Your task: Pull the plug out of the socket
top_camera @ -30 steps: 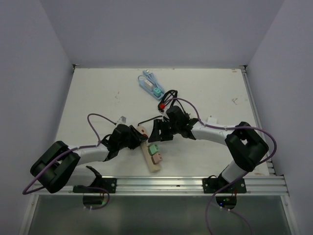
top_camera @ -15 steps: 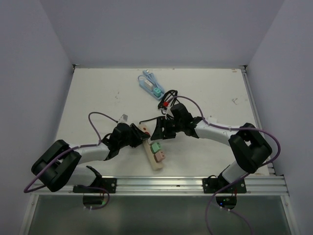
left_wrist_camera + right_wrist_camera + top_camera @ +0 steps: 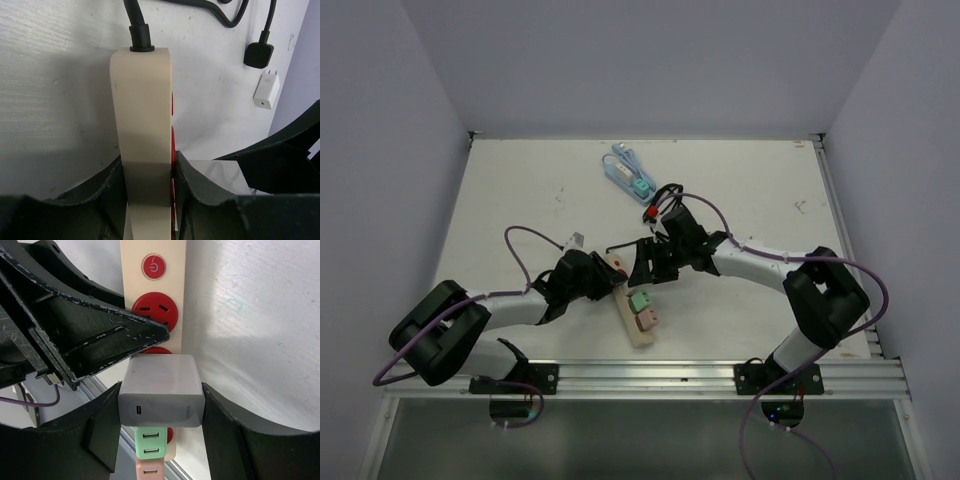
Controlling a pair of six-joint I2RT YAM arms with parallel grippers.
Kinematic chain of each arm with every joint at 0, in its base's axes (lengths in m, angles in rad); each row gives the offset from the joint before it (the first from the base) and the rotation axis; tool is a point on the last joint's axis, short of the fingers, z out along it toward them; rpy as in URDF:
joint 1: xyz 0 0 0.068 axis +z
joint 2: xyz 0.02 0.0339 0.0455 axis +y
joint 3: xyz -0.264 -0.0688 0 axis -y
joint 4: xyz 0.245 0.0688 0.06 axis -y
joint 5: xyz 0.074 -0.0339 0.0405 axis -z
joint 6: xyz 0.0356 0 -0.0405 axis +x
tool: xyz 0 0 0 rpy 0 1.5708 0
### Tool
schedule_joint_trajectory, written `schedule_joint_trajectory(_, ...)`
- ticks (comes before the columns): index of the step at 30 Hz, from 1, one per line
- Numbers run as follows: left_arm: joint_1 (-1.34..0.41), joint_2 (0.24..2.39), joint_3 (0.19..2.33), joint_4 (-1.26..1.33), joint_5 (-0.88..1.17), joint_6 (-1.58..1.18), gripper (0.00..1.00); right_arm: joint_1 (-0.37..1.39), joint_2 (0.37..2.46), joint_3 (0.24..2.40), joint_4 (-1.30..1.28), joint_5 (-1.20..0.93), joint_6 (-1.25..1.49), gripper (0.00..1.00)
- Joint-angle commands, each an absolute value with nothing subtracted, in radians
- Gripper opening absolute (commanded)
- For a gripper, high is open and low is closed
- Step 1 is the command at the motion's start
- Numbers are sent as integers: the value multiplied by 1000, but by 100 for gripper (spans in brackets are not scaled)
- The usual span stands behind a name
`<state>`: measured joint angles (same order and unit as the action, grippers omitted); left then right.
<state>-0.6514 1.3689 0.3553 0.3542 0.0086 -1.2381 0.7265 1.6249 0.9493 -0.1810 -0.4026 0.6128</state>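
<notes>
Above power strip point(image 3: 177, 270), right pincer point(image 3: 161, 407) astride charger point(image 3: 161, 387)

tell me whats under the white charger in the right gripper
The cream power strip lies under the white charger; the edge of a red socket peeks out above it. The charger hides its pins, so whether they are seated cannot be seen.

Blue cable bundle point(image 3: 621, 168) at far table point(image 3: 520, 200); black cord point(image 3: 666, 193) just nearer

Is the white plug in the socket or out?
Cannot tell: the right gripper holds the white plug right over the power strip, prongs hidden.
</notes>
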Motion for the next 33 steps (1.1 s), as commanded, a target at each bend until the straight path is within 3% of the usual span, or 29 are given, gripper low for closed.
schedule_joint_trajectory(1, -640, 1390, 319, 190, -107, -1160, 0, 640, 1545, 950, -167, -414, 617, 0)
schedule_joint_trajectory(12, -624, 1407, 331, 155, -124, -1124, 0, 532, 1494, 910, -180, -502, 589, 0)
schedule_joint_trajectory(25, -650, 1457, 374, 127, -143, -1129, 0, 661, 1548, 1034, -232, -407, 575, 0)
schedule_joint_trajectory(33, -644, 1448, 351, 126, -146, -1131, 0, 526, 1483, 927, -201, -488, 583, 0)
